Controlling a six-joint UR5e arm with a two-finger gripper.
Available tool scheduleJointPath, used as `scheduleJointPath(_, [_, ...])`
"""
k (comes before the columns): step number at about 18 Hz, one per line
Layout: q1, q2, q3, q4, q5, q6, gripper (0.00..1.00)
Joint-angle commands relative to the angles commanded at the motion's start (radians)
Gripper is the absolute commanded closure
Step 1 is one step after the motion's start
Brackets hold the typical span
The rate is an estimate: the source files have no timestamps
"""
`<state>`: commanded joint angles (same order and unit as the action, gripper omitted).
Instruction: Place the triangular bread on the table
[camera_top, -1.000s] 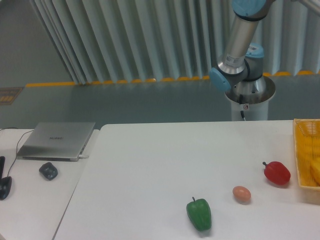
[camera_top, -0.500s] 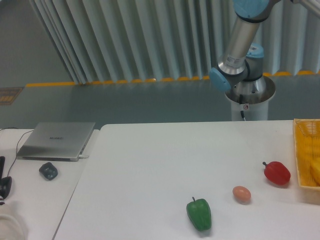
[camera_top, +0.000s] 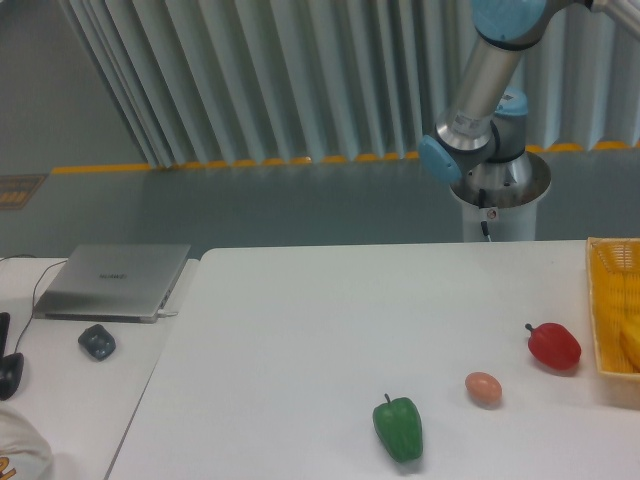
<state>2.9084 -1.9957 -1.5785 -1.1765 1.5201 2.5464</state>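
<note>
Background: vertical grey-white slatted blinds (camera_top: 250, 80) above a grey floor marked with a yellow-orange stripe (camera_top: 200, 164).

The table (camera_top: 330, 330), white with rounded corners, fills the lower centre and right. A smaller white desk (camera_top: 70, 400) stands just beside its left edge.

The robot arm (camera_top: 485, 90) rises from a metal pedestal (camera_top: 498, 200) behind the table's far edge and exits the top of the frame. The gripper is out of view, so whether its fingers are spread or pressed together cannot be told.

On the desk: 1 closed grey laptop (camera_top: 113, 281) and 1 dark mouse (camera_top: 97, 342) near it.

A yellow basket (camera_top: 610, 300) sits at the table's right edge, partly cut off. A golden-yellow item, apparently the triangular bread (camera_top: 632, 340), lies inside it, mostly out of frame.

On the table: 1 green pepper (camera_top: 398, 428), 1 red pepper (camera_top: 553, 345) near the basket, and 1 small brown egg (camera_top: 483, 388) between the 2 peppers.
</note>
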Motion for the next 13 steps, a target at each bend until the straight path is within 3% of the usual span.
scheduleJointPath(3, [-0.005, 0.003, 0.009, -0.008, 0.044, -0.002, 0.62])
scheduleJointPath(7, [-0.005, 0.009, 0.011, -0.015, 0.048, -0.002, 0.80])
scheduleJointPath(10, [-0.009, 0.018, 0.028, -0.057, 0.049, -0.009, 0.84])
scheduleJointPath(13, [-0.017, 0.028, 0.090, -0.173, 0.048, -0.047, 0.86])
